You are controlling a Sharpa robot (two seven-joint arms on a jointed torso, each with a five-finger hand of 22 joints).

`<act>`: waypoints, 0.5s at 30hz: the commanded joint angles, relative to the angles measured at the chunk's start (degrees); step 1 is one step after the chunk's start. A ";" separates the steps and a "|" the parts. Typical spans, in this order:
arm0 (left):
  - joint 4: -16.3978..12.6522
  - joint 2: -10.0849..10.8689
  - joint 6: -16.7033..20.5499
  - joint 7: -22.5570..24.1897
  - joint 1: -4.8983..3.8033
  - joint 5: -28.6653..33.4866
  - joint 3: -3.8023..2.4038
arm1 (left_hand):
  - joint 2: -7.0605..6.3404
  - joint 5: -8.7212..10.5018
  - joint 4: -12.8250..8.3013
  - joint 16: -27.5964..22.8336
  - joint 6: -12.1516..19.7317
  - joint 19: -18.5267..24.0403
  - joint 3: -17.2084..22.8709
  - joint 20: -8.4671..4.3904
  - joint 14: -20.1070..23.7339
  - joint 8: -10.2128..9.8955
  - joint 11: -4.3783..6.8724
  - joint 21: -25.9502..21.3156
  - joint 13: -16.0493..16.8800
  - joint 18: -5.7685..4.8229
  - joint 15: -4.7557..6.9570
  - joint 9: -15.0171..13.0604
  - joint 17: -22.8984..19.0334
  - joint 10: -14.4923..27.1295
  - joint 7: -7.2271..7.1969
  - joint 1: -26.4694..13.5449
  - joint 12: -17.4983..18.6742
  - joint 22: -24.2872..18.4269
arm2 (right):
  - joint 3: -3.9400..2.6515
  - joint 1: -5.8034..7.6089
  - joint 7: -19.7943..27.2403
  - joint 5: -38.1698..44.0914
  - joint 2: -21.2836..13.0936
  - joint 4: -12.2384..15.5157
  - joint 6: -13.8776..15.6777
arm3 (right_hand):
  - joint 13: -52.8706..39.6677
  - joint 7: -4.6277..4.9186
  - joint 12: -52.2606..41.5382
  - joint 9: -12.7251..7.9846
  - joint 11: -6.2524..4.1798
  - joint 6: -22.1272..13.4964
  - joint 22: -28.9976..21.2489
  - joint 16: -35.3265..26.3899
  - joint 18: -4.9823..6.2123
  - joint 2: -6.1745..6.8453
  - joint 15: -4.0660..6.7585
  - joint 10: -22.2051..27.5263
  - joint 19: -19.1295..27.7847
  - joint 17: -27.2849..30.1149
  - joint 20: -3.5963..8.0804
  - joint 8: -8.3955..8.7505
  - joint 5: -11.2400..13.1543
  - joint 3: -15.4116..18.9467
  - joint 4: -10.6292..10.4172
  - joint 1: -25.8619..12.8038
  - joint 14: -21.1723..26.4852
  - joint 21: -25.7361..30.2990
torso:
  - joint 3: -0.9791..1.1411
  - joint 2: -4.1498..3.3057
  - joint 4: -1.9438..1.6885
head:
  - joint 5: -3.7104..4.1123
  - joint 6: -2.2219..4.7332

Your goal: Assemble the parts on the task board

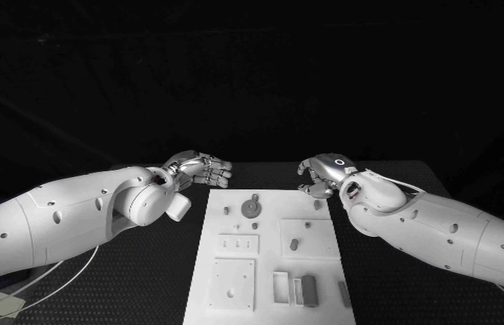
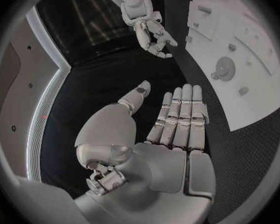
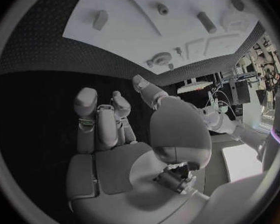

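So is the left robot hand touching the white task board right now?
Apart. In the left wrist view the left robot hand is held flat with nothing in it, and a strip of black table shows between its fingertips and the task board edge.

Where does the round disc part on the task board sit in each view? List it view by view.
Head view: round disc part at the task board's far end, left of centre.
Left wrist view: disc on the board, near its edge.
Right wrist view: disc just inside the board's edge.
Shared landmark: the white board.
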State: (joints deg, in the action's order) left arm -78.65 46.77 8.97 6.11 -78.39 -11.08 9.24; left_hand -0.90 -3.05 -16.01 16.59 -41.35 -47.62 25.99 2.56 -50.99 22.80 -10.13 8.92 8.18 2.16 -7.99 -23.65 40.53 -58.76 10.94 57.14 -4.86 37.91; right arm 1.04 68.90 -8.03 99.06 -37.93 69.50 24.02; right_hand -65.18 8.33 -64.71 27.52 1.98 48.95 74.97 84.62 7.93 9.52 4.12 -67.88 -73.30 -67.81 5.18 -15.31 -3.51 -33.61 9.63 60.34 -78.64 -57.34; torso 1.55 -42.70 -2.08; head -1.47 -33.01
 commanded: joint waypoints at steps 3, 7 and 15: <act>0.47 -0.04 -0.75 1.06 0.13 -0.08 -0.04 | -0.41 -0.21 -0.03 -0.29 -0.40 -0.40 -0.22 -0.16 -0.37 -0.24 0.08 -0.22 0.05 -0.59 -0.17 -0.06 0.08 -0.51 0.84 -0.03 0.20 0.08 | -0.01 0.01 12.88 -7.69 -1.42 -2.41 -0.77 | 0.12 0.19 0.38 -0.17 0.02 -0.77 0.87 -0.49 7.07 0.40 0.03 0.62 0.49 0.56 -0.39 0.46 -0.07 0.00 -0.34 0.46 0.61 0.46 | 0.04 0.03 0.07 | 0.61 0.09; 0.69 0.10 -1.04 1.16 0.25 -0.08 -0.06 | -0.41 -0.21 -0.03 -0.30 -0.41 -0.40 -0.22 -0.16 -0.38 -0.24 0.09 -0.23 0.06 -0.59 -0.18 -0.06 0.09 -0.53 0.85 -0.02 0.20 0.08 | 0.00 0.02 14.85 -8.99 -2.04 -4.75 -2.12 | 0.12 0.19 0.34 -0.23 0.02 -1.00 0.95 -0.60 7.07 0.67 0.02 0.86 0.74 0.80 -0.50 0.57 -0.05 0.17 -0.08 0.69 0.85 0.49 | 0.07 0.01 0.16 | 0.86 0.15; 1.51 -0.24 -1.09 1.02 0.29 -0.08 -0.06 | -0.38 -0.20 0.01 -0.33 -0.41 -0.43 -0.25 -0.15 -0.40 -0.26 0.09 -0.25 0.08 -0.60 -0.18 -0.07 0.12 -0.59 0.93 -0.08 0.22 0.09 | 0.03 0.02 19.47 -11.84 -2.13 -9.91 -9.70 | 0.05 -0.45 0.35 -0.76 -0.56 -3.17 1.10 -1.04 7.07 0.38 0.55 2.09 1.80 1.81 -0.99 1.55 -0.05 0.65 1.24 1.61 2.11 0.69 | 0.03 0.02 0.12 | 1.20 0.15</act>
State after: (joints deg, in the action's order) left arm -77.17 46.73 8.83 6.29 -78.12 -11.08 9.23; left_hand -0.90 -3.05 -16.01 16.59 -41.35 -47.62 25.99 2.56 -50.99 22.80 -9.91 8.93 8.17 2.16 -7.99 -23.64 40.58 -58.97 10.94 57.14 -4.86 37.91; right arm 1.07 68.91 7.05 89.70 -40.24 60.12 19.31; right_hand -65.15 7.90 -64.73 26.81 1.32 46.11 74.97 83.97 8.41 9.89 4.64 -66.15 -71.81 -66.05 4.15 -14.13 -3.51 -32.93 10.67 61.52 -76.92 -56.89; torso 1.62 -42.68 -1.93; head -0.38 -32.83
